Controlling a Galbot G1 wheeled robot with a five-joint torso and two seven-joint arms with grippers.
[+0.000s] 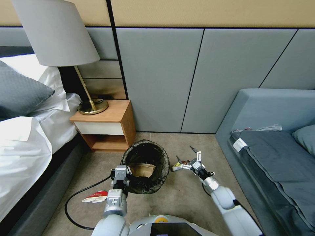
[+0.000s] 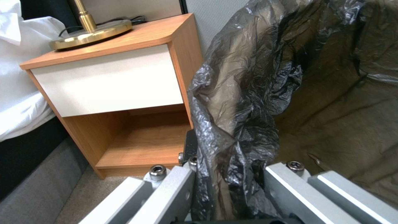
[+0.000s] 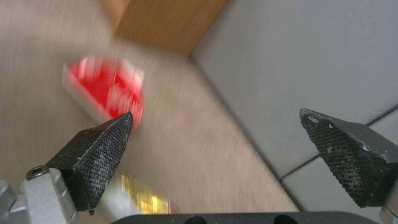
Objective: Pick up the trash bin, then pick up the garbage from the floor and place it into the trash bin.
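The trash bin (image 1: 146, 156), lined with a crinkled black bag (image 2: 244, 102), is tilted with its mouth toward me, and a tan piece (image 1: 141, 169) lies inside. My left gripper (image 1: 120, 176) is shut on the bin's left rim, its fingers (image 2: 174, 189) clamping the bag-covered edge. To the bin's right, my right gripper (image 1: 186, 154) hangs open well above the carpet over the garbage: a small yellow-and-red wrapper (image 1: 176, 167). By its left finger the right wrist view shows a blurred red pack (image 3: 104, 90) and a yellow wrapper (image 3: 143, 197). A red-and-white pack (image 1: 95, 196) lies on the floor beside my left arm.
A wooden nightstand (image 1: 108, 127) with a brass lamp (image 1: 92, 106) stands behind the bin, close to the bed (image 1: 29, 141) on the left. A grey sofa (image 1: 272, 147) borders the right, and the padded wall (image 1: 164, 82) closes the back. A black cable (image 1: 70, 200) loops on the carpet.
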